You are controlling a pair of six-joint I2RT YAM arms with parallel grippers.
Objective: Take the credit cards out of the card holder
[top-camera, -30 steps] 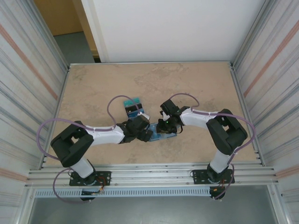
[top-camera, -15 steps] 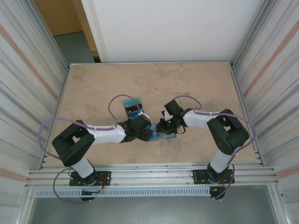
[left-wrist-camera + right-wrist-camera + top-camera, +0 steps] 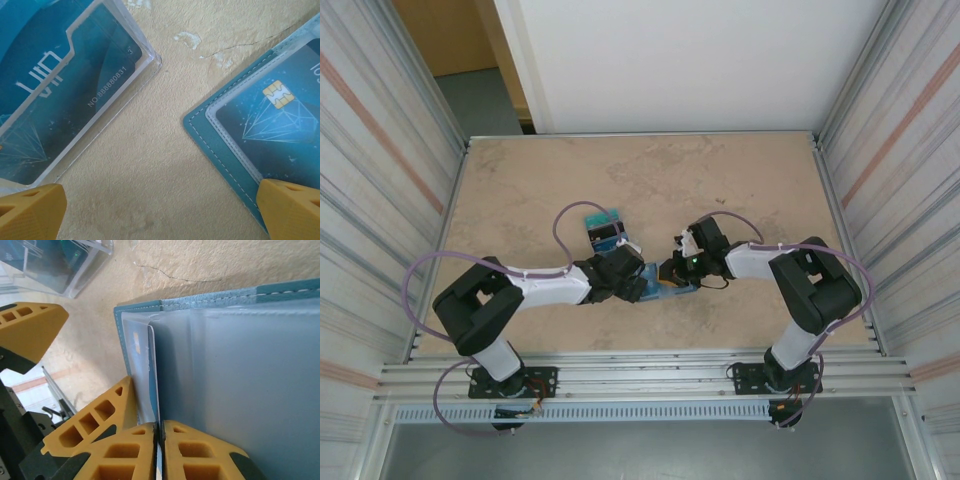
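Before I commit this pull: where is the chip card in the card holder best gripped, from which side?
Pinch the chip card by its lifted free edge, coming from the card holder's inner side, opposite the stitched border. Thin, it tilts up from the frosted pocket, so probably only that edge offers grip.

The left arm (image 3: 545,285) and right arm (image 3: 760,262) reach inward, wrists low. The left pincer (image 3: 160,212) stands spread wide; the right pincer (image 3: 159,450) is pressed together on a credit card (image 3: 141,365) edge.
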